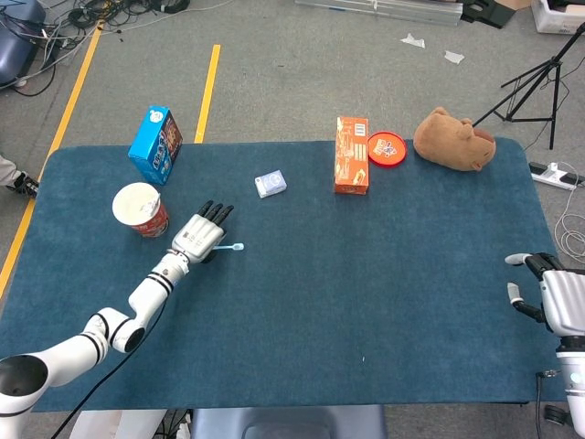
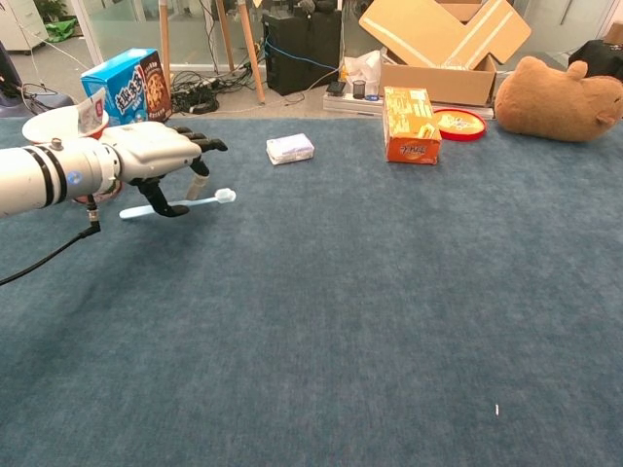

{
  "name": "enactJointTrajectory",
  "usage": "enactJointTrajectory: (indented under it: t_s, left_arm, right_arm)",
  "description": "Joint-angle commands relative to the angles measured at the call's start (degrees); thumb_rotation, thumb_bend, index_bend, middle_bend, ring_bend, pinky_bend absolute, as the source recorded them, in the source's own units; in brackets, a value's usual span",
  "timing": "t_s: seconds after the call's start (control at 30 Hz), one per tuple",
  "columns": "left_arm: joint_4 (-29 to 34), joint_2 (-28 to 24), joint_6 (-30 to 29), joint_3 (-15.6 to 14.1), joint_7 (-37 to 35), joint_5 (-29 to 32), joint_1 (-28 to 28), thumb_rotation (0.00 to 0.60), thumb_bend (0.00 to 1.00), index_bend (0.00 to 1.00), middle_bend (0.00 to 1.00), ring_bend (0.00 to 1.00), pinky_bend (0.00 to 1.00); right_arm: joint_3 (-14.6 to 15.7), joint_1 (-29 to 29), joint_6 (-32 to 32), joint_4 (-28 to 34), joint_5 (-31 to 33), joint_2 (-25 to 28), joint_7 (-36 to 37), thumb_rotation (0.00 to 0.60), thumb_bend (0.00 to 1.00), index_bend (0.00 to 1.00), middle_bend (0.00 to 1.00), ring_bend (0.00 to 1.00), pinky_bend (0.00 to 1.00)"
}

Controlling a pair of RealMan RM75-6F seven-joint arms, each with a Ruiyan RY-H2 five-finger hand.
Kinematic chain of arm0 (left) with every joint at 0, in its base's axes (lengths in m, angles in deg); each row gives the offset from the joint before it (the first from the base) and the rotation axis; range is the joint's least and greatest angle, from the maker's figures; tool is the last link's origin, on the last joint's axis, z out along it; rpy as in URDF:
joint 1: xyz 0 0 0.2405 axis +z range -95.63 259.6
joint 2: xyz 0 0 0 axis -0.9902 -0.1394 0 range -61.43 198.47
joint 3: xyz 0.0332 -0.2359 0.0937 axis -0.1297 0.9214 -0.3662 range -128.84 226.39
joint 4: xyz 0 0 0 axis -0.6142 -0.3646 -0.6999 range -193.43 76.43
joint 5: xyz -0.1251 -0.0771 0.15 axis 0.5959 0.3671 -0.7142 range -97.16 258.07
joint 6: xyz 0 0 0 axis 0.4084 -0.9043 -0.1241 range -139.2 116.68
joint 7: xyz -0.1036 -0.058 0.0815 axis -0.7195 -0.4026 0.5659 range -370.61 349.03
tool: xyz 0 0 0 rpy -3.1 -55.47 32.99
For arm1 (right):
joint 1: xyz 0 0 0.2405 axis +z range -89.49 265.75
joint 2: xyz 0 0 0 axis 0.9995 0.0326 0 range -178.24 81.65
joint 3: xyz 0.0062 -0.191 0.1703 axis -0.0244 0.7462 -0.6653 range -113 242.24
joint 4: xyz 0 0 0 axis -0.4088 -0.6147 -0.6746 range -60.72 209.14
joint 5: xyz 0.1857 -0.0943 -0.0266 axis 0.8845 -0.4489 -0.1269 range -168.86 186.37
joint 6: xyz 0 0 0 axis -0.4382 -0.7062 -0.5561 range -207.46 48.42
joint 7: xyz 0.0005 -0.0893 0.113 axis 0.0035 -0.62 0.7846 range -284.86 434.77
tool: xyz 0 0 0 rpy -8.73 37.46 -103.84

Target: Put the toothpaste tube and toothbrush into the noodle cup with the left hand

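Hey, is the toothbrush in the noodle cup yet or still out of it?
Out. The left hand holds the toothbrush beside the noodle cup, its head sticking out sideways, not yet over the rim.

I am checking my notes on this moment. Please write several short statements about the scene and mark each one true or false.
1. The left hand holds the toothbrush off the table. True.
2. The noodle cup lies on its side. False: it stands upright.
3. The right hand holds the orange box. False: it is near the table's edge, holding nothing.
4. The plush toy is beside the red lid. True.
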Motion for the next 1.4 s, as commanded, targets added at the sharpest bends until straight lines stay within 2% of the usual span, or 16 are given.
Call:
enactJointTrajectory:
  t_s: [0.03,0.4,0.97,1.17,1.4]
  left_arm:
    - [1.52,-0.75,-0.44,0.72,0.66,1.10,0.30,0.600,0.35,0.62,0.00,0.00,0.00]
    - [6.05,-2.46,-1.34,2.53,2.10,4.85,1.12,0.600,0.35,0.62,0.00,0.00,0.00]
    - [21.98,-9.22,-4.83,8.72,6.26,17.83,1.52,0.600,0.35,0.64,0.00,0.00,0.00]
    - [26.24,-11.32,-7.30,10.83,7.06,22.34,1.57,0.600,0.35,0.64,0.00,0.00,0.00]
    - [29.13,-13.20,-10.14,14.83,5.74,28.06,1.08,0.600,0.35,0.65,0.00,0.00,0.00]
  right_arm:
    - [0.03,-0.01,0.00,0.00,-0.03,-0.01,-0.03,0.600,0.35,0.39,0.42,0.29,0.56]
    - [0.06,0.00,-0.03,0.03,-0.05,-0.02,-0.11,0.600,0.35,0.39,0.42,0.29,0.56]
    - [0.32,-0.41,-1.37,0.82,-1.17,0.14,-0.55,0.600,0.35,0.39,0.42,0.29,0.56]
    - [0.52,-0.53,-1.72,1.19,-1.69,0.22,-0.76,0.600,0.35,0.39,0.42,0.29,0.56]
    - [0.73,-0.78,-2.28,1.75,-2.27,0.46,-0.93,0.600,0.35,0.39,0.42,0.29,0.56]
